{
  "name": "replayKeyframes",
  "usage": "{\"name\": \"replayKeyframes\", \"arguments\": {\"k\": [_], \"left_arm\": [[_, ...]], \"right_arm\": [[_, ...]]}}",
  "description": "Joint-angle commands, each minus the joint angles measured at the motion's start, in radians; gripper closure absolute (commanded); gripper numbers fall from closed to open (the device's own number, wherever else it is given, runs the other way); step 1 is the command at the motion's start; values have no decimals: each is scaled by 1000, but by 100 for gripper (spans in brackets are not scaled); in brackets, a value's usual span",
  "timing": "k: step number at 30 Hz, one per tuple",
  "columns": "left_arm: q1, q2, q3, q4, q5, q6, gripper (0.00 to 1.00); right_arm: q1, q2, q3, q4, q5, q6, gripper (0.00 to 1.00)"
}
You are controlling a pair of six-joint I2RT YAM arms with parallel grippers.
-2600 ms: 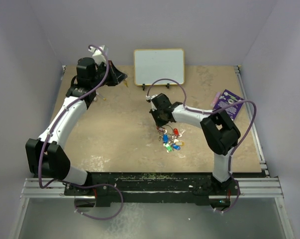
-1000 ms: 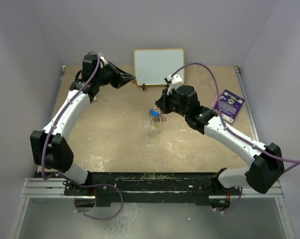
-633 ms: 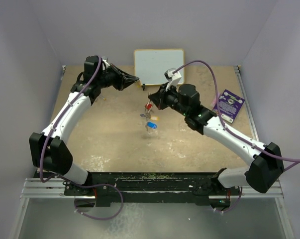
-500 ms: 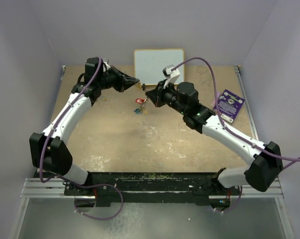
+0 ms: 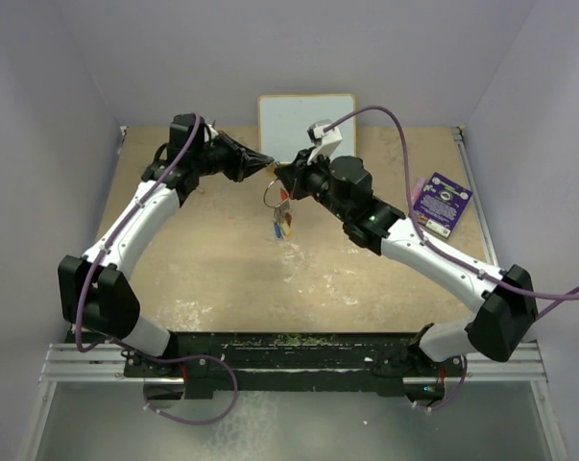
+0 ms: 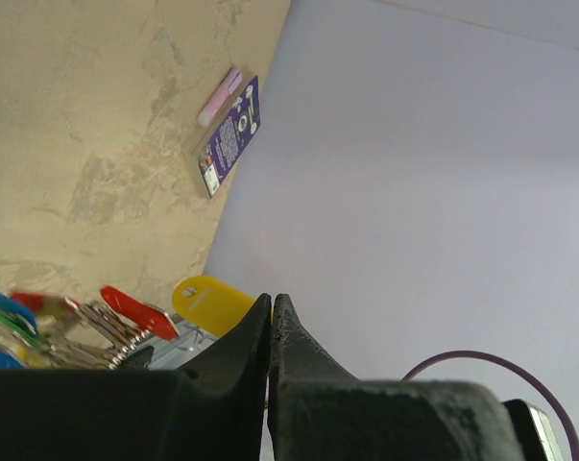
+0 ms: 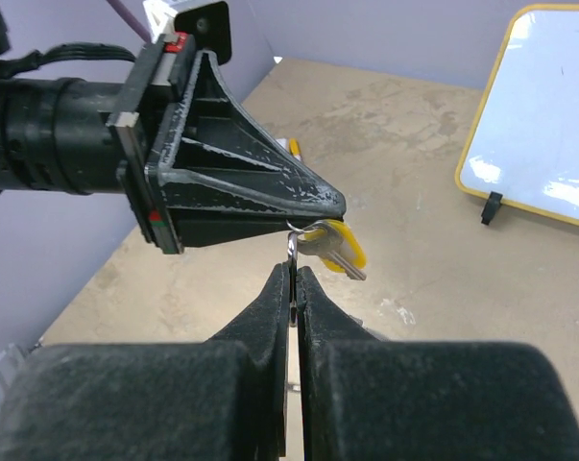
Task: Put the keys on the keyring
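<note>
My right gripper (image 5: 282,174) (image 7: 292,269) is shut on the keyring (image 7: 292,252), a thin silver loop seen edge-on, and holds it in the air near the back middle. The ring (image 5: 274,196) carries a bunch of keys (image 5: 283,225) with red, blue, green and yellow tags, which also shows in the left wrist view (image 6: 78,331). My left gripper (image 5: 267,161) (image 6: 271,300) is shut, tip to tip with the right one. A yellow-tagged key (image 7: 335,246) (image 6: 212,302) sits at its tip, touching the top of the ring.
A small whiteboard with a yellow frame (image 5: 306,125) stands at the back middle, just behind both grippers. A purple card (image 5: 439,204) lies at the right of the table. Pale lavender walls close the back and both sides.
My right arm lifted the ring with its keys off the table and carried it back and left, up to the left gripper. The left gripper reached a little to the right.
</note>
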Motion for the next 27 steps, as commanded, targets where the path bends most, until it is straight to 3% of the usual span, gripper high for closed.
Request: {"name": "replayKeyframes", "arguments": {"k": [1,27], "left_arm": [[-9,-39,23,-22,3,-97,97],[-35,9,86,-32,0,-127,97]], "right_arm": [[5,-3,58,88,45,4,100],[16,39,88,112,59,0,100]]}}
